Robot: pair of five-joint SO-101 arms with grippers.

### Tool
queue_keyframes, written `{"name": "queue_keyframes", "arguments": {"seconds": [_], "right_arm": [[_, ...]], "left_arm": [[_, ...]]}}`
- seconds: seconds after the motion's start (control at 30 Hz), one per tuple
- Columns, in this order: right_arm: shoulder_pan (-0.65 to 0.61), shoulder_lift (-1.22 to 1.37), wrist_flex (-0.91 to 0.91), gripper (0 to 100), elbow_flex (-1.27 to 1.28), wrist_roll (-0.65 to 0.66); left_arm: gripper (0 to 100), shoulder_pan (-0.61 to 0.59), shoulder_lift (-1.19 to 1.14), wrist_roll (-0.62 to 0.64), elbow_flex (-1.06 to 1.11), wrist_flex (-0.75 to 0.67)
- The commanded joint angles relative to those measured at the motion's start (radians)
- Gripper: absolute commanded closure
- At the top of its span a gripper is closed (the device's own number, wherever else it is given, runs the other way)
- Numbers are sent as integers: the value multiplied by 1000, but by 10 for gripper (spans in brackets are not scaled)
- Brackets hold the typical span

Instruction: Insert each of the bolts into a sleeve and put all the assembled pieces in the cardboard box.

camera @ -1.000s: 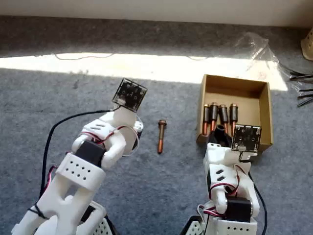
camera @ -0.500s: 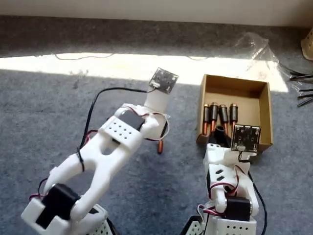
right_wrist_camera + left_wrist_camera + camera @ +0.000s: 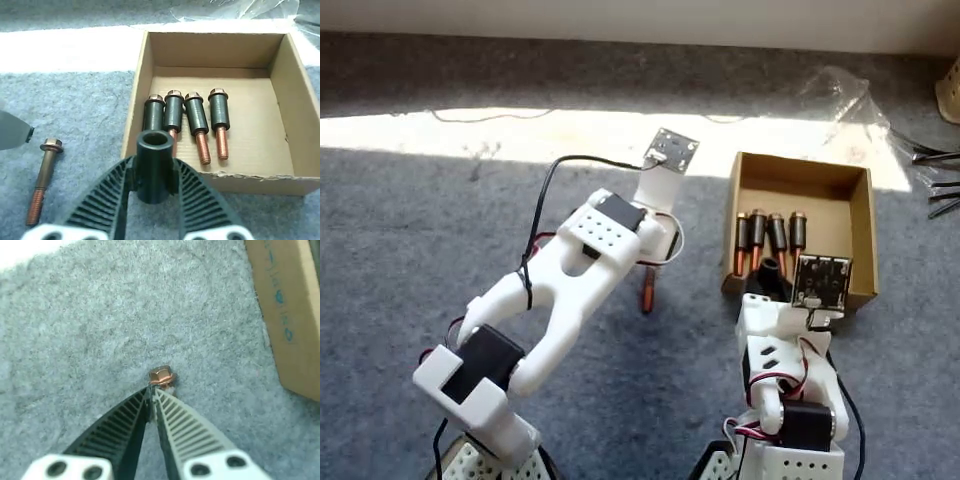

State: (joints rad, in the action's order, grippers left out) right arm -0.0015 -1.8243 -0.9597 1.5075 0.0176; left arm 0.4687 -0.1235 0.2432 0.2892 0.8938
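"Left gripper (image 3: 151, 390) — how does it stand?"

"My fingers there are closed on themselves, gripping nothing. Their tips are just at the hex head of the loose bolt (image 3: 161, 376). That bolt lies flat on the grey carpet (image 3: 410, 220), about midway across it, near the left wall of the cardboard box (image 3: 798, 172) but apart from it."

"And your right gripper (image 3: 153, 169)?"

"Clamped on a black sleeve (image 3: 154, 150), open bore turned toward my wrist camera, just by the box's near wall."

"What's in the box?"

"Four assembled pieces (image 3: 194, 112) — each a copper bolt in a black sleeve. They lie side by side on the box floor, heads toward the far wall and threads toward me. The box sits toward the right edge of the carpet, close to the sunlit strip along the far side."

"Anything else?"

"A clear plastic bag (image 3: 835, 92), beyond the box's far right corner."
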Motion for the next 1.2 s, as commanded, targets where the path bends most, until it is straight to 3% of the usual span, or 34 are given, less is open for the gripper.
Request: {"name": "queue_keyframes", "arguments": {"seconds": [0.0,0.27,0.4,0.7,1.17], "right_arm": [[5,-13,35,995,-19,-3],[5,-13,35,995,-19,-3],[5,-13,35,995,-19,-3],[5,-13,35,995,-19,-3],[5,-13,35,995,-19,-3]], "left_arm": [[979,-12,2,26,-62,25],[979,-15,4,37,-56,32],[978,-16,2,170,-56,32],[873,-10,2,258,-61,74],[877,-16,-180,265,-205,130]]}}
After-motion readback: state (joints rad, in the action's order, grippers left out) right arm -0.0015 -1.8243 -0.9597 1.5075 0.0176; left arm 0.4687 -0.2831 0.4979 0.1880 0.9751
